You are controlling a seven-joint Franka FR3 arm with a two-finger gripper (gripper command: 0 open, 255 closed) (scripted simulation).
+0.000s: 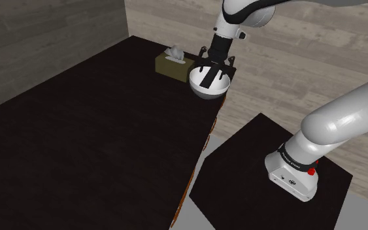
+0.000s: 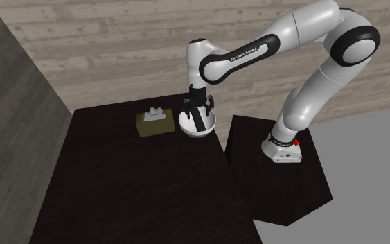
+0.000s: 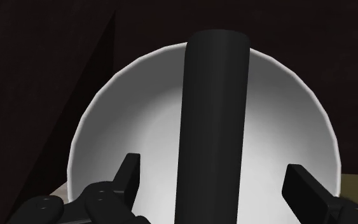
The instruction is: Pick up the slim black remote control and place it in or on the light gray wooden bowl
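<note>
Scanning the shoulder view left to right: dark surface (image 1: 78, 150) takes the left and centre of the frame. Upper middle, an olive tissue box (image 1: 171, 64) near the far edge. Just right of it sits the bowl (image 1: 208, 91); touching the tissue box or not, can't tell. It is drawn plain white-grey, no wood grain visible. Slim black remote (image 1: 211, 78) lies across the bowl at a slant, one end poking past the rim. Pincer (image 1: 216, 63) hangs directly above, pointing down. Lower right: the black stand (image 1: 241, 170).

Second exterior view agrees: tissue box, then bowl with remote, upper middle of the frame, pincer over them.

Wrist view settles the pincer state: wide. Both fingers (image 3: 128, 179) stand clear of the remote, white bowl showing in the gap on each side. Nothing clasped.

Step, my read: release over the bowl. Remote rests in it, so placing looks done bar the retreat.

Next move needs a straight lift along the pincer's axis, fingers kept wide, no sideways drift. Fingertips sit low on either side of the remote, so a lateral move could clip it. The bowl is close to the surface's right edge, so a nudge there is risky. Remote is propped on the rim and could slide if bumped.
</note>
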